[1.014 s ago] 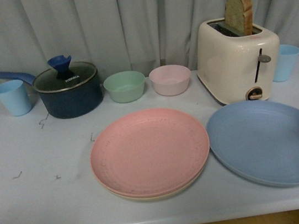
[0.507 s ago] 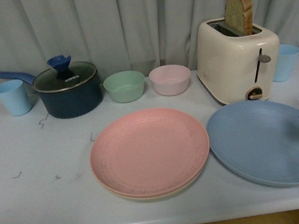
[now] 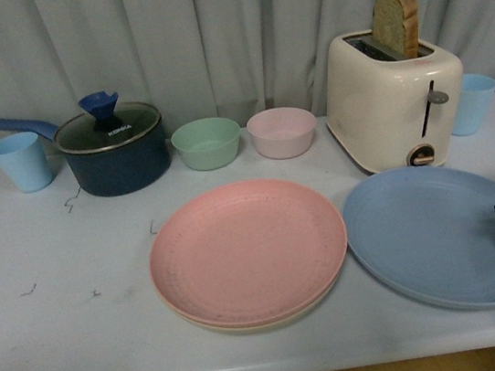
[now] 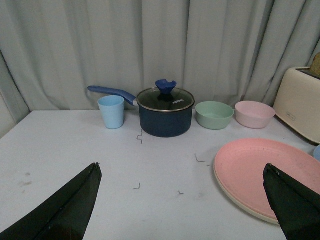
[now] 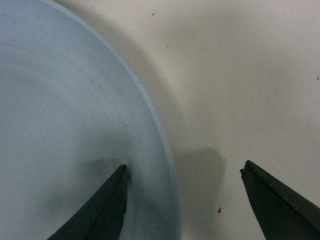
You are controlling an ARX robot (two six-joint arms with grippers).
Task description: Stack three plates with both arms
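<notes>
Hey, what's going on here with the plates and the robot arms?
A two-armed robot is stacking three plates. The pink plate already lies on the beige plate at the middle of the table, and the blue plate lies alone to their right. The right gripper is open at the blue plate's outer rim, one finger over the plate and one over the table, nothing gripped yet. The left gripper is open and empty, left of the pink plate.

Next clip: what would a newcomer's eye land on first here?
The pink plate already lies on the beige plate at the centre of the table, with the blue plate alone to their right. The open right gripper hangs over the blue plate's rim, straddling it.
</notes>
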